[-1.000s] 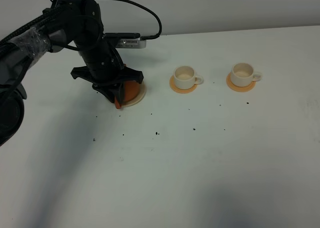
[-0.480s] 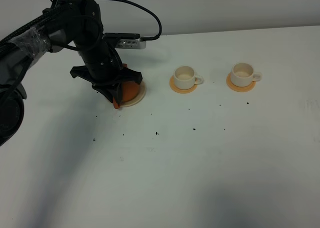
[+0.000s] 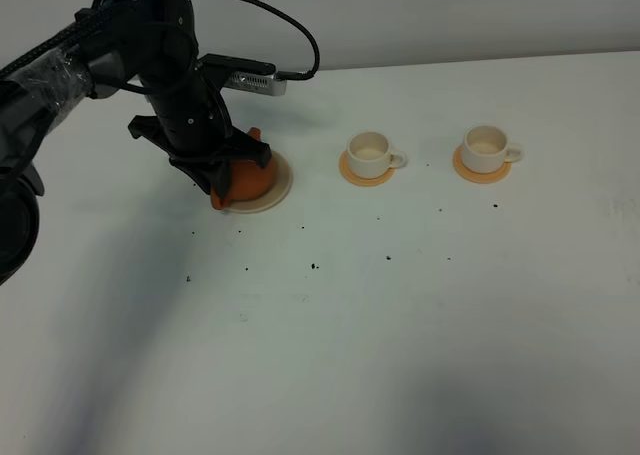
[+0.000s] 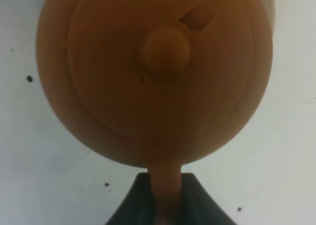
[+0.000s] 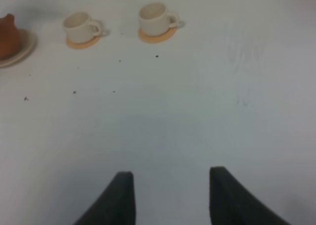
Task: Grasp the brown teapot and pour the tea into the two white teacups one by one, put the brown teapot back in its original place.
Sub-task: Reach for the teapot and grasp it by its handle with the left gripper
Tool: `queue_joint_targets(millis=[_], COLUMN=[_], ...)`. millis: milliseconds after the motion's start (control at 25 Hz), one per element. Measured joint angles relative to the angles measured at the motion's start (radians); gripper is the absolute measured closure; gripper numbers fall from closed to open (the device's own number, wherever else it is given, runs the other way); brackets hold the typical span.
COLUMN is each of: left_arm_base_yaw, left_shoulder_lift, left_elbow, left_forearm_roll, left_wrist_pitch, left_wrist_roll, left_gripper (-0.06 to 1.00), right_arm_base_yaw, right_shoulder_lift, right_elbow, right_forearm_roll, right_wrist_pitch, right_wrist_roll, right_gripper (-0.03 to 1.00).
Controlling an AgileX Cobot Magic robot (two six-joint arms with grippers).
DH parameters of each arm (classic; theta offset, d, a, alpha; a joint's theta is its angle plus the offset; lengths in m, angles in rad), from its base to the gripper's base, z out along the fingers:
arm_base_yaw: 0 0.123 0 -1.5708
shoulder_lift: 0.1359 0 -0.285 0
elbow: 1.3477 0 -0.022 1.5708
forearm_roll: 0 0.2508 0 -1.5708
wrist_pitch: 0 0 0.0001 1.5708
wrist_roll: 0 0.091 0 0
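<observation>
At the left of the table [image 3: 400, 325], the left claw [image 3: 220, 190] is clamped on the loop handle of the brown teapot [image 3: 252, 178], over the cream saucer [image 3: 275, 201] (resting or lifted, I cannot tell). To the right stand a white teacup [image 3: 369, 151] and a second white teacup [image 3: 486, 147], each on an orange coaster [image 3: 365, 179]. The right claw [image 5: 170, 173] hangs over bare table, jaws apart.
</observation>
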Motion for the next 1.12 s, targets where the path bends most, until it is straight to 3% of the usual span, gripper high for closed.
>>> queue_joint_targets(millis=[880,1120], left_arm_base_yaw=[0.009,0.018], left_shoulder_lift=[-0.010,-0.010], left_elbow=[0.000,0.000], left_forearm_roll=[0.075,0.067], left_wrist_pitch=[0.000,0.000], left_wrist_roll=[0.135,0.219], left_gripper=[0.82,0.82], right_arm_base_yaw=[0.000,0.000], right_shoulder_lift=[0.000,0.000], right_elbow=[0.000,0.000], right_forearm_roll=[0.000,0.000], right_wrist_pitch=[0.000,0.000], right_wrist_roll=[0.000,0.000], right_gripper=[0.60,0.60])
